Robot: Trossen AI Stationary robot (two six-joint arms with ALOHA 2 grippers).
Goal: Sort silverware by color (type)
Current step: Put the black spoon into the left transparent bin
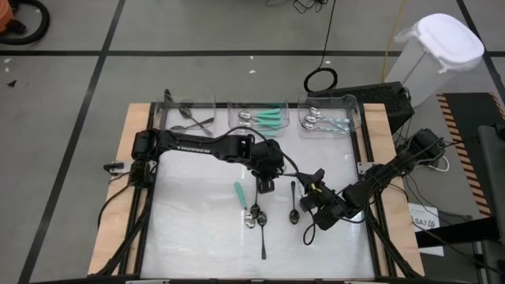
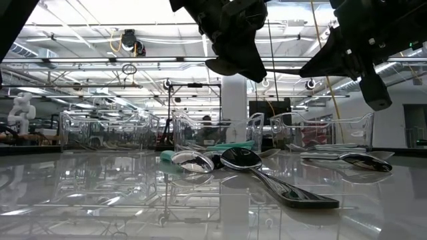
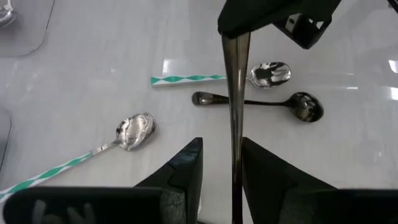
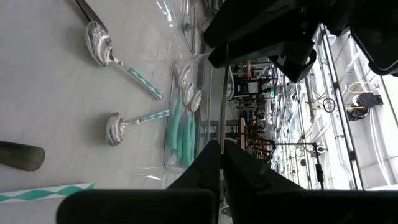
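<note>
Held spoon: We see one dark spoon [image 3: 236, 93] up in the air over the middle of the table. Only its long thin handle shows.
Right claw: The right gripper [image 4: 222, 163] has its two fingers pressed together on one end of that handle.
Left claw: The left gripper [image 3: 221, 171] faces the right one. The other end of the handle runs between its fingers. Its fingers are apart, with a gap on one side of the handle.
Loose dark spoon: Another dark spoon [image 1: 293, 202] lies flat on the white table, just beside the right gripper in the high view.
Loose green spoons: Two shiny spoons with green and white striped handles lie near it. We see one [image 3: 134, 130] a little apart from the others, and one [image 3: 270, 73] with its bowl just beside the loose dark spoon's bowl.
Left bin: At the far edge of the table, a clear bin [image 1: 207, 102] holds dark spoons [image 1: 189, 120].
Middle bin: The next clear bin [image 1: 233, 107] holds spoons with green handles [image 1: 268, 118], lying side by side.
Right bin: The last clear bin [image 1: 355, 110] holds shiny spoons with pale blue handles [image 1: 331, 122].
Table: The white table [image 1: 197, 237] sits on a wooden board.
Arms: Both dark arms reach in from the sides and meet near the middle.
</note>
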